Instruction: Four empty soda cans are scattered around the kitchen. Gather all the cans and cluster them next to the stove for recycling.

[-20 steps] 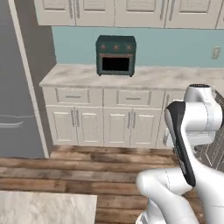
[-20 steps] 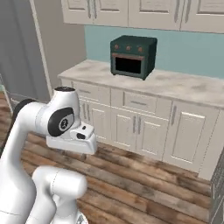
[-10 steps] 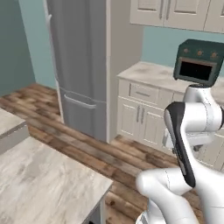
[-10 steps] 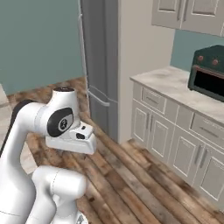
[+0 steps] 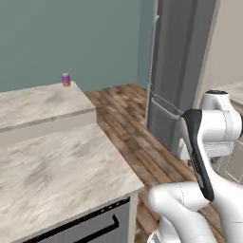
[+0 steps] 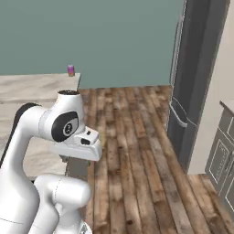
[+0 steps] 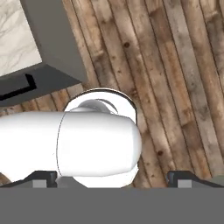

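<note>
I count one soda can (image 5: 66, 79), purple-pink, standing on the far corner of the bench (image 5: 57, 161); the right base camera gives me that same single can (image 6: 71, 70). One bench with a pale marbled top. One tall grey fridge (image 5: 182, 61), with two handles that I can make out on its front. One robot arm (image 5: 209, 142).

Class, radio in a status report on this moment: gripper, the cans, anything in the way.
Gripper open, empty, over wood floor. One purple-pink can upright at far corner of the marble counter. Counter between arm and can.
</note>
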Controlling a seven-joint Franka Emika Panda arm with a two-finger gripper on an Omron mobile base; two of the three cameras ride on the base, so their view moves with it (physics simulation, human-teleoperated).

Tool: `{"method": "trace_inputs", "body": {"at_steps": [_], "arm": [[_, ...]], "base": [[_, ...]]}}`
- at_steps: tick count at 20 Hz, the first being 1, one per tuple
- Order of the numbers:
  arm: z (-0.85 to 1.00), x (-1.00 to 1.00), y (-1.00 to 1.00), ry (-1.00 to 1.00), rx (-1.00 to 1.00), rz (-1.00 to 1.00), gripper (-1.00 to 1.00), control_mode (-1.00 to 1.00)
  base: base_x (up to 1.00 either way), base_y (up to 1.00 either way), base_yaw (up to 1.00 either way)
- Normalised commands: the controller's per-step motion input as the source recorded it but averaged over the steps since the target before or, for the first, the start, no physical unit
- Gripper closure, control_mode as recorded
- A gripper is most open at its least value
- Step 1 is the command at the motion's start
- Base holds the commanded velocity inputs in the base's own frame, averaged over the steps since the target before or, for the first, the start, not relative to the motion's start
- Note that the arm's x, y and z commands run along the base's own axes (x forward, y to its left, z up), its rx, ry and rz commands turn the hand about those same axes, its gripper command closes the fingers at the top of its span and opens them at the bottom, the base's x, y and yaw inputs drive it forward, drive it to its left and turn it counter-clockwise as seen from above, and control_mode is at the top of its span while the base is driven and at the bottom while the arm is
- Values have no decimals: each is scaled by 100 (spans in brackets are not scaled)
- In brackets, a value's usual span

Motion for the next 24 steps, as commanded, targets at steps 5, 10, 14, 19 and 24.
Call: {"method": "trace_inputs", "body": {"at_steps": [5, 10, 14, 19, 24], "arm": [[0, 0, 0, 0, 0, 0, -100, 100], [0, 0, 0, 0, 0, 0, -100, 100], [0, 0, 0, 0, 0, 0, -100, 100], [0, 0, 0, 0, 0, 0, -100, 100], [0, 0, 0, 0, 0, 0, -100, 100]], "base": [[32, -30, 80], [28, -76, 62], [39, -98, 48], [48, -100, 45], [66, -88, 39]]}}
